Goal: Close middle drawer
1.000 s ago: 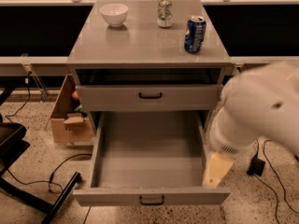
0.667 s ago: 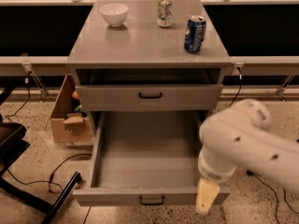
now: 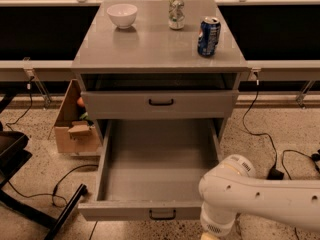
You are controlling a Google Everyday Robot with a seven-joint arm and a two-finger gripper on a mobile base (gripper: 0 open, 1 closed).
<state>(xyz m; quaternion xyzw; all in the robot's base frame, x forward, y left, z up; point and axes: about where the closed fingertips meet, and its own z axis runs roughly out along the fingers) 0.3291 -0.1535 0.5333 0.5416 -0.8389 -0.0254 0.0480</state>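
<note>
My gripper (image 3: 210,236) hangs at the very near edge, low and just right of the handle (image 3: 162,214) on the middle drawer (image 3: 120,211); whether it is spread or closed I cannot tell. That drawer stands pulled fully out toward me, its tray bare. My worry is pushing from where I am: a shove on the right end of the front, off the centre, could skew the drawer and bind it on its runners. My bulky arm (image 3: 260,199) could also catch the front's right corner. Farther back, a hard slam would jolt the cabinet, and on the tabletop (image 3: 150,49) the blue can (image 3: 208,36) and silver can (image 3: 175,12) might topple.
</note>
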